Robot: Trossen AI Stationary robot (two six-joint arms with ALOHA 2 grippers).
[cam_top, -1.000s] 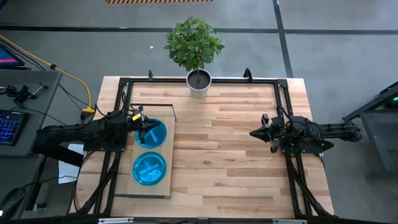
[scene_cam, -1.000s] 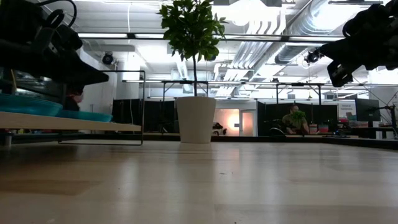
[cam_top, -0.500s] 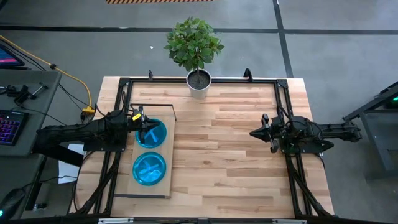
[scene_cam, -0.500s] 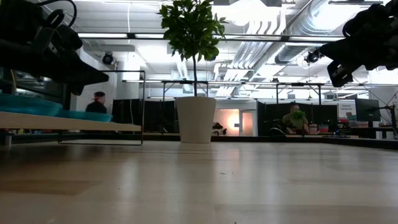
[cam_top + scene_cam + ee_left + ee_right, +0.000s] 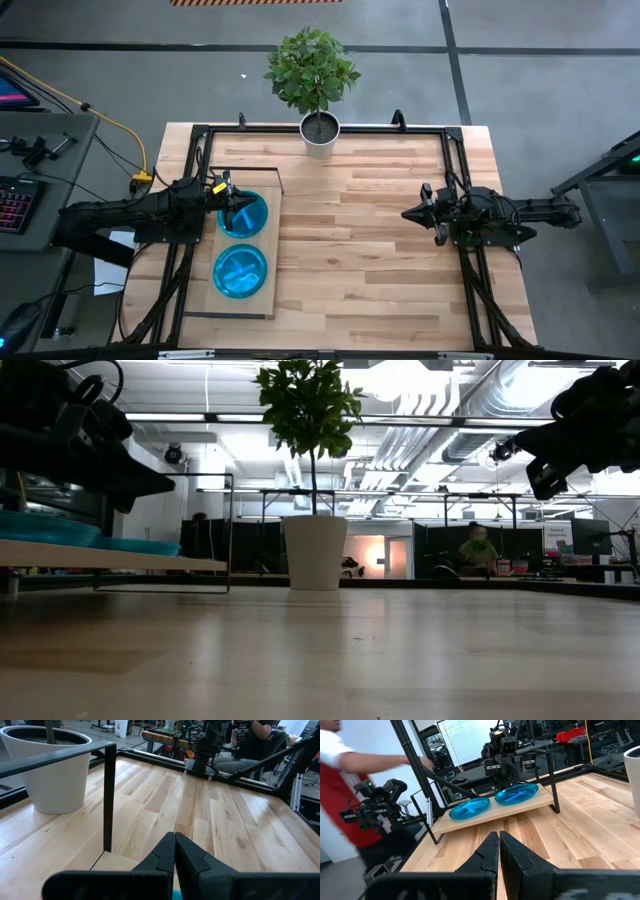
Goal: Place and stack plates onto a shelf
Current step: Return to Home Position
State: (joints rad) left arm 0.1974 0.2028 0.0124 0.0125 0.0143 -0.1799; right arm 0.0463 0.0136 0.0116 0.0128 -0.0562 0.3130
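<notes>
high view: shelf (image 5: pixel 270 296) sits raised on the left part of the table (image 5: pixel 380 250), long side running from the plant pot (image 5: pixel 320 134) end toward the near edge. the plates (image 5: pixel 241 271) lie on it as 2 blue rounds, side by side along its length, apart from each other; how many are in each pile cannot be told. left gripper (image 5: pixel 245 211) is above the round at the pot end. right gripper (image 5: pixel 410 213) is over bare table on the right side, well apart from the shelf, pointing toward it.

low view: shelf (image 5: pixel 110 555) is seen edge-on at left, with the plates (image 5: pixel 40 528) on top. left gripper (image 5: pixel 160 484) hangs above them with a clear gap. right gripper (image 5: pixel 540 465) is high at upper right. a person (image 5: pixel 478 548) shows far back in the room.

left wrist view: left gripper (image 5: pixel 175 851) has its fingers pressed together with nothing between them; a black frame leg (image 5: pixel 107 795) and the pot (image 5: pixel 50 775) are ahead.

right wrist view: right gripper (image 5: pixel 499 849) is also closed and empty. across the table, the shelf (image 5: pixel 485 817) carries both blue plates (image 5: pixel 470 807). a blurred person (image 5: pixel 350 795) stands beside the table.
</notes>
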